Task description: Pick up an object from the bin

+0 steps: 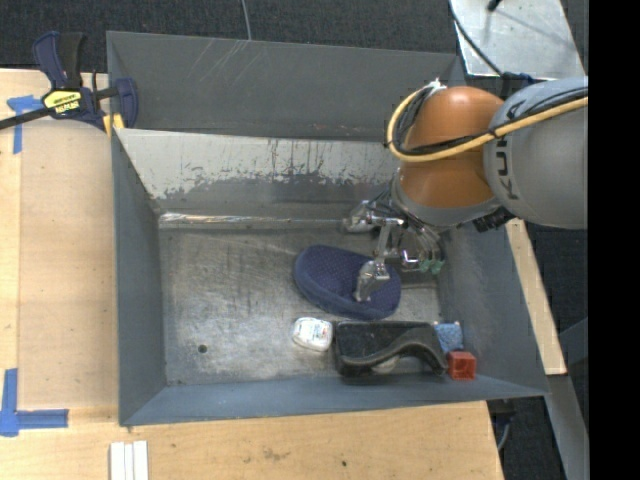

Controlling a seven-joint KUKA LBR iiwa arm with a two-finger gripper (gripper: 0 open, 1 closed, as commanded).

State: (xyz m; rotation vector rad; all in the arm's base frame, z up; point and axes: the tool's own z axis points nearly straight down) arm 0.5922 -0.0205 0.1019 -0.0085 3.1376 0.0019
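My gripper (374, 274) hangs over the right part of the bin floor, its metal fingers pointing down onto a dark blue oval fabric piece (330, 279) shaped like a slipper. One fingertip touches the right side of that blue piece. In front of it lies a black curved tool (385, 348) with a separate blue block and red block beside its right end (455, 353). A small white and grey round thing (312, 333) rests just left of the black tool.
The arm with its orange cover comes in from the right over the bin's right wall. The left half of the bin floor is bare metal. The loose things lie close to the front wall.
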